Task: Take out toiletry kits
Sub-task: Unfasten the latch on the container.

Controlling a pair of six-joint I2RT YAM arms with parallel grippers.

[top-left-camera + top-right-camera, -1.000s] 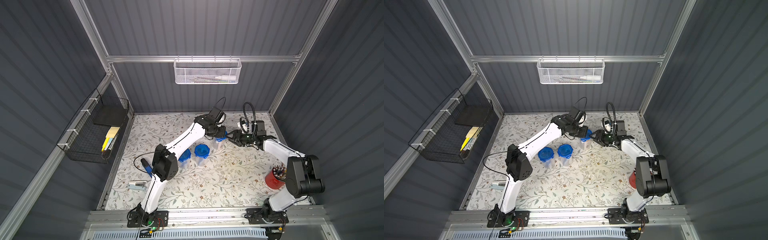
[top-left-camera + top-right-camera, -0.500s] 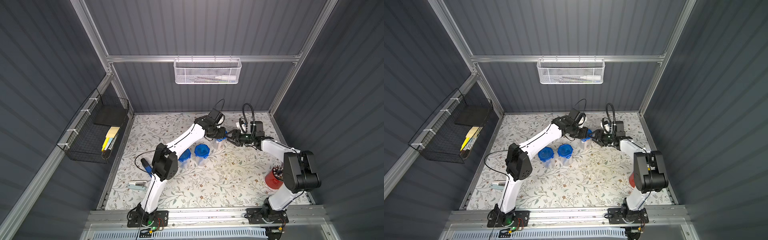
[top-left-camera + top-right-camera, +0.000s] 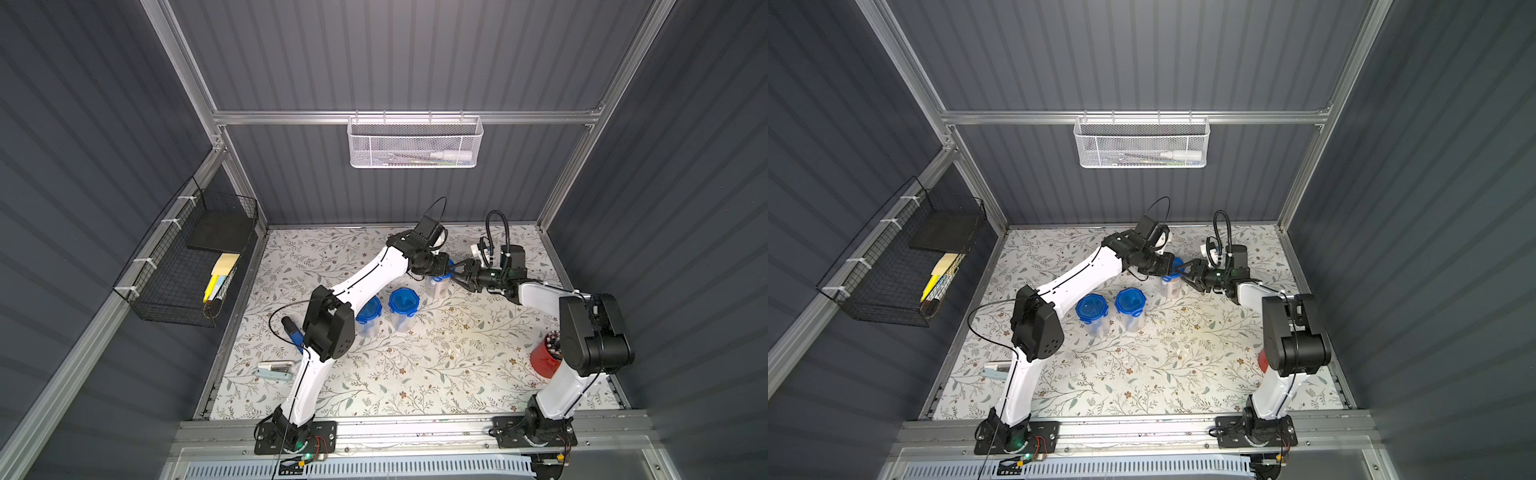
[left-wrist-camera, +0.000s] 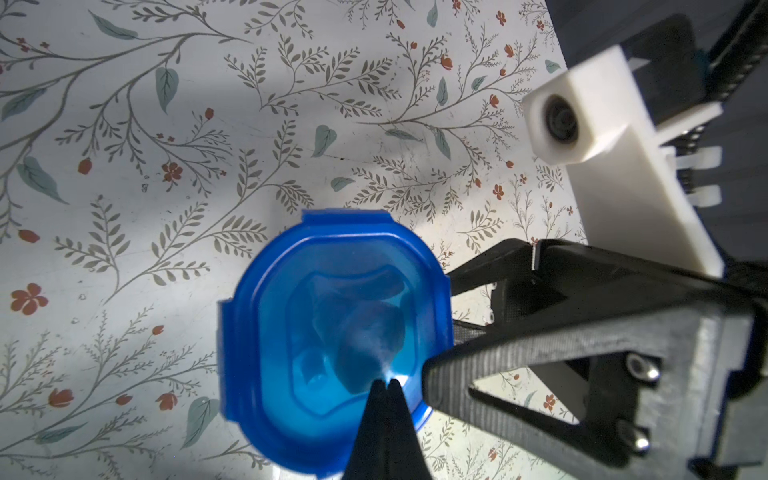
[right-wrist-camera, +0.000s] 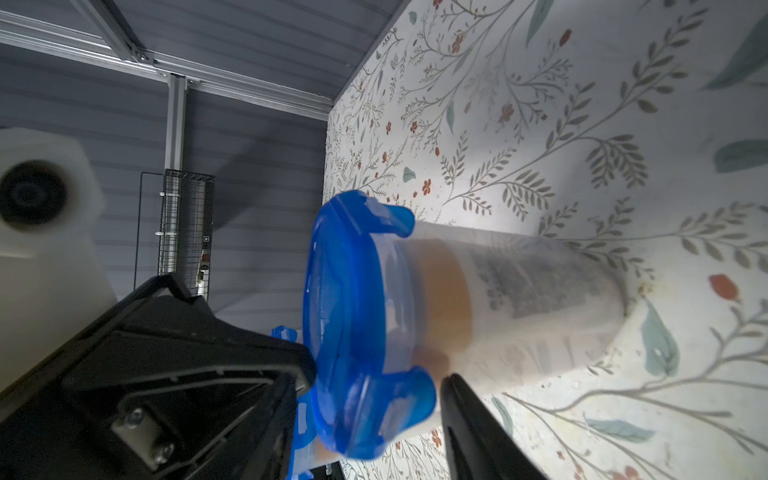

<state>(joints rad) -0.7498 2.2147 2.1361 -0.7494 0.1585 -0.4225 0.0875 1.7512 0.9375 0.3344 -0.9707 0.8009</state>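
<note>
1. Progress: early, by the look of it. 3 jars on mat [image 3: 419, 374], blue lids on all 3. No kit piece seen outside a jar in both top views.
2. Far jar [image 3: 437, 287] is the one under work; both arms meet at it. 2 near jars [image 3: 404, 302] stand side by side, apart from both grippers.
3. L gripper [image 4: 384, 388]: jaws pinched together, nothing between. Tips at far jar's lid [image 4: 291, 332], near its rim. On it or just above: can't tell. Prob. steadying jar.
4. R gripper [image 4: 441, 324]: jaws apart, tips at lid's edge from the side. Clamped on a clip or not: can't tell.
5. Kits: inside jars. In far jar, bottle [image 5: 511, 286] w/ tan cap + dark label, close to the clear wall. Rest of that kit not made out.
6. Left to do, est.: unclip + lift far lid, pull kit, then same for 2 near jars. Nearly whole task ahead.
7. View diffs:
   - Top views: layout only (3 jars, both arms' reach). Contents + jaw gaps too small to read.
   - L wrist: straight down thru lid. Contents just blurred blue shapes, but shows both grippers' tips at lid together.
   - R wrist: side-on. Only view showing bottle thru wall, jar base down on mat, lid clips [image 5: 405, 390] hanging at rim. Both R fingers [image 5: 478, 428] in shot, apart, either side of lid's near edge.
</note>
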